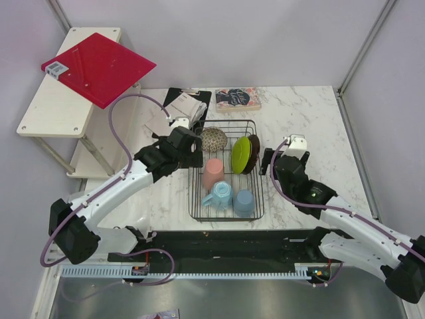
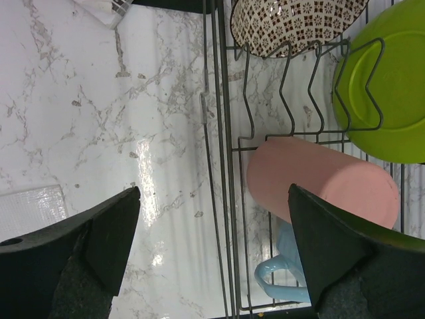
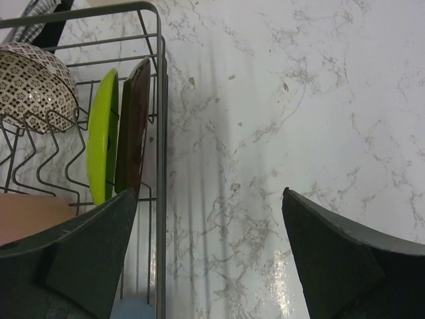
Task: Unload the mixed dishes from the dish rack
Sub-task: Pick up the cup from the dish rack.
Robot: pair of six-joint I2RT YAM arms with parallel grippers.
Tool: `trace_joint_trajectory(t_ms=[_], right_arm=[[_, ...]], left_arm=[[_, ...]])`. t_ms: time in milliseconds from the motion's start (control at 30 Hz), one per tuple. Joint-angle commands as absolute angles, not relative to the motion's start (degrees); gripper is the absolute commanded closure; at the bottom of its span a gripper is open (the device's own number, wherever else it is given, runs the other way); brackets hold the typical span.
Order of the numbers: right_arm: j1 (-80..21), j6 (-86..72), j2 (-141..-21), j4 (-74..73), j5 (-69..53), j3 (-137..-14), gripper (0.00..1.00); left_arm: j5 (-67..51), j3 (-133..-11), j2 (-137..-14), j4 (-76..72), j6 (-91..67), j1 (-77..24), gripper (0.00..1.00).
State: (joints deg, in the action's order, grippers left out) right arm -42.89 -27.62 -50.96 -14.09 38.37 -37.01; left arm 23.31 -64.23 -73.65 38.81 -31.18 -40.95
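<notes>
All six dishes are seen inside the dish rack (image 1: 191,193), which is set on the marble table (image 1: 312,119) btwn the two arms. At the rack's far end the speckled bowl (image 1: 214,139) is propped on edge in the wire slots, left side. The green plate (image 1: 240,154) and the dark-backed plate (image 1: 253,153) are stood upright side by side to its right, the dark one nearest the rack's right wall. The pink cup (image 1: 213,173) is laid mid-rack by the left wall. Nearer the arms, the light blue mug (image 1: 220,195) and the darker blue cup (image 1: 244,201) are placed side by side, cup on the right.

The L gripper (image 2: 212,199) is held over the rack's left wall, jaws spread wide, nothing gripped. In the L wrist view the wall wires are seen running up btwn the fingers. The pink cup is just inside the wall, one end partly covered by the rack-side finger; the other finger is over bare table. No contact is made w/ the cup.

The R gripper (image 3: 209,196) is held just outside the rack's right wall, jaws likewise spread wide and empty. The rack's right wall and marble are seen btwn its fingers; both plates are lined up w/ the rack-side finger.

Beyond the rack, a book (image 1: 238,98) and a black clipboard (image 1: 182,106) are laid at the table's far edge. Off to the left, a red board (image 1: 99,66) is rested on a white shelf (image 1: 46,109).
</notes>
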Motion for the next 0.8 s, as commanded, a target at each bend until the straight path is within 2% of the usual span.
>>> trace_joint_trajectory(t_ms=[0, 333, 567, 733, 767], right_arm=[[-43.0, -26.9, -51.6, -14.8, 39.8, -41.0, 0.02], [-43.0, -23.8, -49.0, -12.9, 36.9, -42.7, 0.02], [-43.0, -24.3, -50.3, -14.4, 36.7, -43.2, 0.02], [-43.0, -24.5, -50.2, -13.8, 36.7, -42.2, 0.02], [-43.0, -24.6, -50.2, -13.6, 36.6, -42.0, 0.02]], left_arm=[[20.0, -62.3, -70.8, 36.0, -29.4, -41.0, 0.01], [17.5, -59.7, -66.7, 31.6, -25.8, -41.0, 0.02], [17.4, -60.7, -67.6, 31.3, -23.9, -41.6, 0.09], [17.7, -64.8, -70.5, 31.1, -21.6, -45.7, 0.09], [17.9, -65.6, -71.3, 31.0, -21.0, -46.7, 0.06]])
